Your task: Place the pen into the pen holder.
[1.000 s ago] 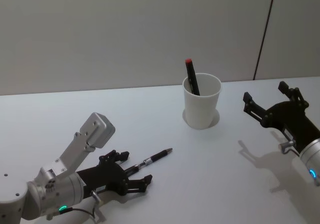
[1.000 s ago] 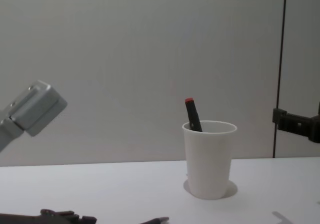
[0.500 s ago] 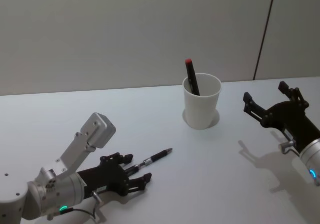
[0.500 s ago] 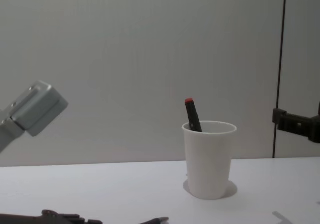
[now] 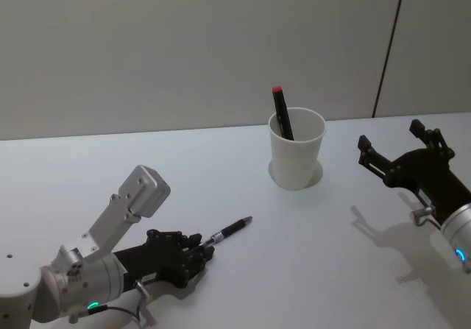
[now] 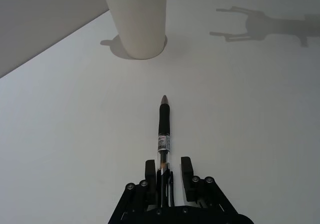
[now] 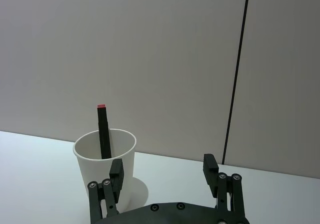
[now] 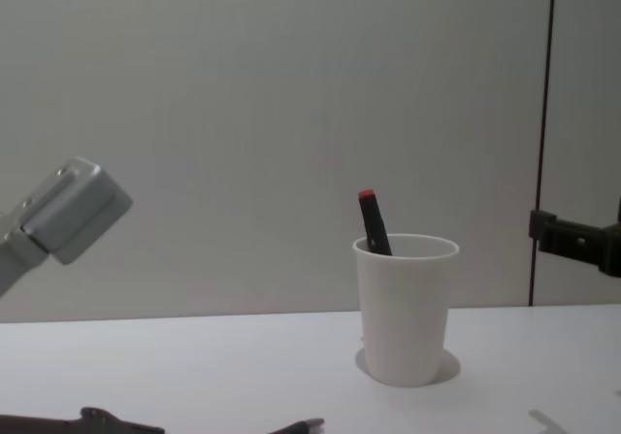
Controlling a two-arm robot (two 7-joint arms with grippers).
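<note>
From the head view, the left gripper lay low on the white table at the near left. Its fingers were closing around the rear end of the pen. The pen lay flat on the table, its tip aimed toward the paper cup, which stood well apart from it near the back wall. A red-capped marker leaned inside the cup and stuck out above the rim. The right gripper hung over the table on the right, its fingers spread wide and holding nothing.

In the left wrist view, the pen ran straight out from between the left gripper's two fingers, which sat close on either side of its clear barrel. The dark tip rested on the bare table, and the cup stood beyond the tip, off to one side of the pen's line. The shadow of the other gripper fell on the table farther off.

In the right wrist view, the right gripper showed its fingers apart, with the cup and the marker beyond them.

From the chest view, the cup stood upright on the table, the marker leaning in it. The pen's tip showed at the bottom edge, and one finger of the right gripper reached in from the right.
</note>
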